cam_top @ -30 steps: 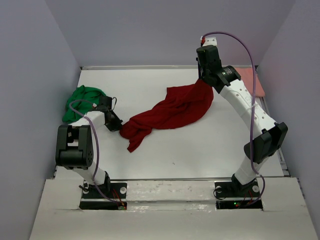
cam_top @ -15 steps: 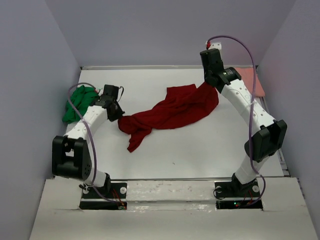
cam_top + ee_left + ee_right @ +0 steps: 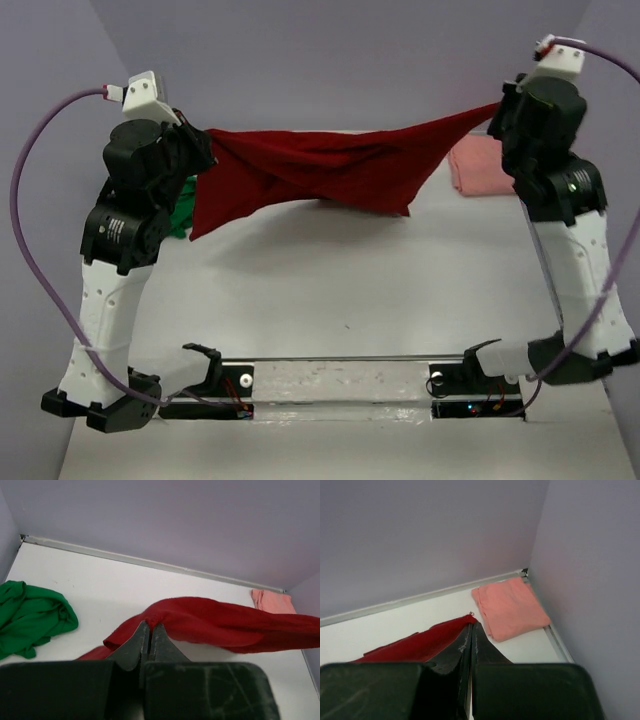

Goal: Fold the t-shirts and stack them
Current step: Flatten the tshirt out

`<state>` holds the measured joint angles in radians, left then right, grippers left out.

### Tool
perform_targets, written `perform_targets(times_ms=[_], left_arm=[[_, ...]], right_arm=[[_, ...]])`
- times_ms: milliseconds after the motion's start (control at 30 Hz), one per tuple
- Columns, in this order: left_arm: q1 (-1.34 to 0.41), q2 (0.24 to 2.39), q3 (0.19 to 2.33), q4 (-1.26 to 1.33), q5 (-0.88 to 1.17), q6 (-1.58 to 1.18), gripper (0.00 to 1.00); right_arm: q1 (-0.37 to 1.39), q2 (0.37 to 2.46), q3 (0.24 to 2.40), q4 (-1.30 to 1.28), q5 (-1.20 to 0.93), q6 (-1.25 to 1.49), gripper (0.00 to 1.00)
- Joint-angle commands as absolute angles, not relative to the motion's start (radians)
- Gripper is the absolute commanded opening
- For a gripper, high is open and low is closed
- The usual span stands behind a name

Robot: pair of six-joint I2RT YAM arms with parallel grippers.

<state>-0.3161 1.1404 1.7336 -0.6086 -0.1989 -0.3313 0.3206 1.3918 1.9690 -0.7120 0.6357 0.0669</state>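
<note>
Above the white table [image 3: 330,300], one soft dark red cloth t-shirt [image 3: 320,170] hangs stretched, the left gripper [image 3: 150,630] and right gripper [image 3: 471,629] each pinched tight on an end. This looks like spreading before folding; laying it flat comes next. One crumpled bright green t-shirt [image 3: 30,612] lies far left, one folded salmon pink t-shirt [image 3: 507,607] far right.

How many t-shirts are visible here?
3: red shirt stretched between left gripper and right gripper; green shirt crumpled at the left; pink shirt folded in the far right corner.

Two white arms [image 3: 105,300] with black joints [image 3: 125,225], purple cables [image 3: 70,100], black tapered fingers [image 3: 134,649].
</note>
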Motion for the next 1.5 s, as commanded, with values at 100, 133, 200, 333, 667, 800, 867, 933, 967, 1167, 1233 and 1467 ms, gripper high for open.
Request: perform_targets(times_ms=[100, 133, 200, 333, 667, 800, 867, 933, 967, 1167, 1233, 1467], left_arm=[[-0.348, 0.991, 1.680, -0.655, -0.128, -0.209, 0.00], [-0.347, 0.973, 1.672, -0.653, -0.124, -0.207, 0.00], [-0.348, 0.922, 1.648, -0.638, -0.103, -0.196, 0.00], [-0.348, 0.873, 1.651, -0.617, -0.089, -0.183, 0.00], [-0.348, 0.968, 1.615, -0.565, -0.201, -0.146, 0.00], [-0.348, 1.081, 1.620, -0.477, -0.198, -0.127, 0.00], [-0.348, 1.159, 1.664, -0.456, -0.216, -0.118, 0.00], [-0.348, 1.215, 1.725, -0.446, -0.225, -0.110, 0.00], [-0.347, 1.260, 1.739, -0.434, -0.235, -0.104, 0.00], [-0.348, 1.344, 1.888, -0.453, -0.193, -0.112, 0.00], [-0.353, 1.306, 1.879, -0.446, -0.183, -0.117, 0.00], [-0.370, 1.055, 1.735, -0.501, -0.186, -0.155, 0.00]], right_arm=[[0.408, 1.071, 1.902, -0.656, 0.765, -0.028, 0.00], [0.408, 1.060, 1.955, -0.684, 0.759, -0.034, 0.00], [0.408, 1.055, 2.018, -0.730, 0.741, -0.028, 0.00], [0.408, 1.072, 2.112, -0.784, 0.695, -0.015, 0.00], [0.417, 1.270, 2.104, -0.722, 0.678, -0.049, 0.00], [0.417, 1.477, 2.270, -0.729, 0.672, -0.089, 0.00], [0.417, 1.566, 2.421, -0.726, 0.678, -0.129, 0.00], [0.417, 1.685, 2.524, -0.721, 0.669, -0.150, 0.00], [0.417, 1.715, 2.586, -0.706, 0.664, -0.175, 0.00], [0.417, 1.726, 2.579, -0.673, 0.666, -0.201, 0.00], [0.417, 1.636, 2.511, -0.654, 0.669, -0.202, 0.00], [0.537, 1.320, 2.255, -0.597, 0.788, -0.239, 0.00]])
